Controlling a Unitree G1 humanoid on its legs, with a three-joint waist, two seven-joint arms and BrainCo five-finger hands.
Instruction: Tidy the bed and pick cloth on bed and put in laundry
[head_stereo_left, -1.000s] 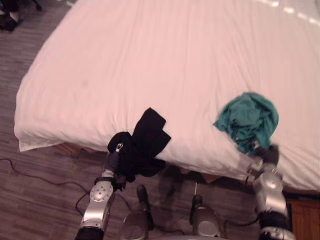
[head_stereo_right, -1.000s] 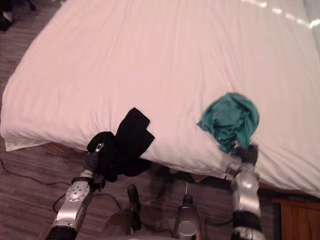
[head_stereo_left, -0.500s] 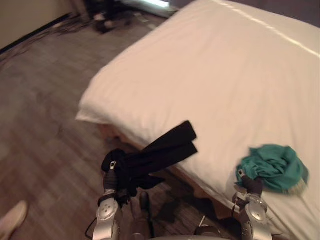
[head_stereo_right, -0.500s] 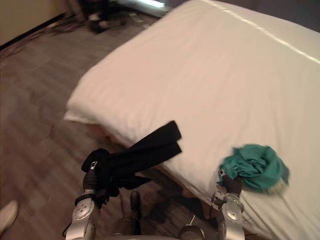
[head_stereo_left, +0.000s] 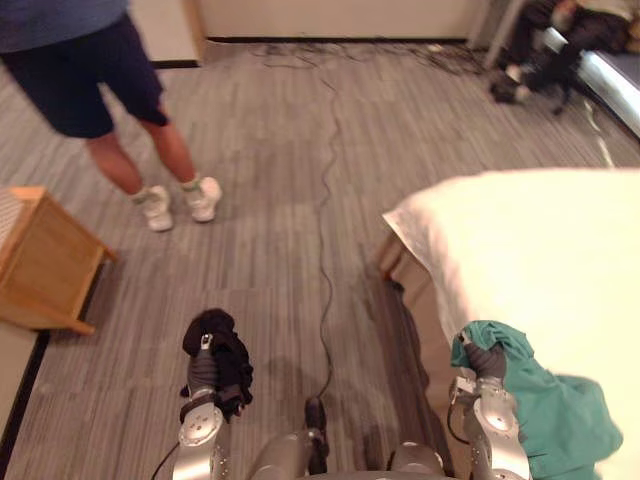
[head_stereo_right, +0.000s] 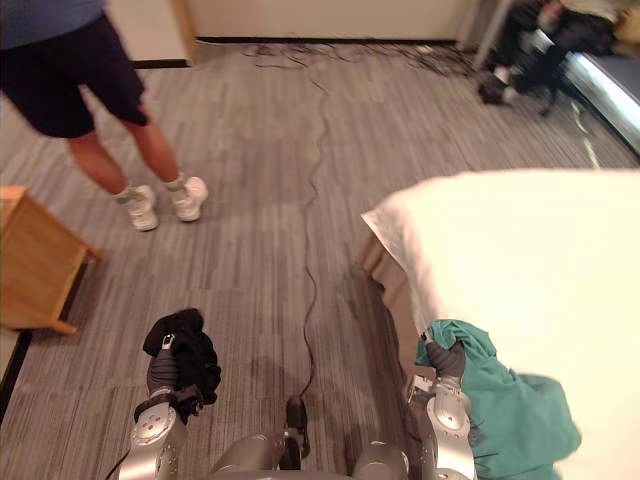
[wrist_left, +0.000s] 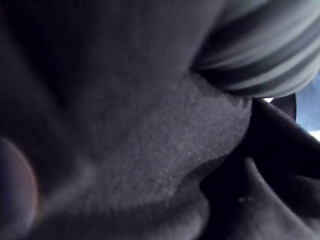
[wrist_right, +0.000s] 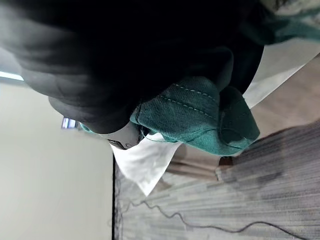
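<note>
Over the floor (head_stereo_left: 300, 200), left hand (head_stereo_left: 205, 362) tight round black cloth (head_stereo_left: 229, 350) (right hand (head_stereo_left: 487, 362) clutching teal cloth (head_stereo_left: 560, 415))

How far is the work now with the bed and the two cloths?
Done: the bed looks smooth, and the black cloth is off it, bunched in the left hand above the floor. In hand: the right hand grips the teal cloth, which drapes over the bed edge. Left: putting both in the laundry; the white basket on the wooden stand may be it.
</note>
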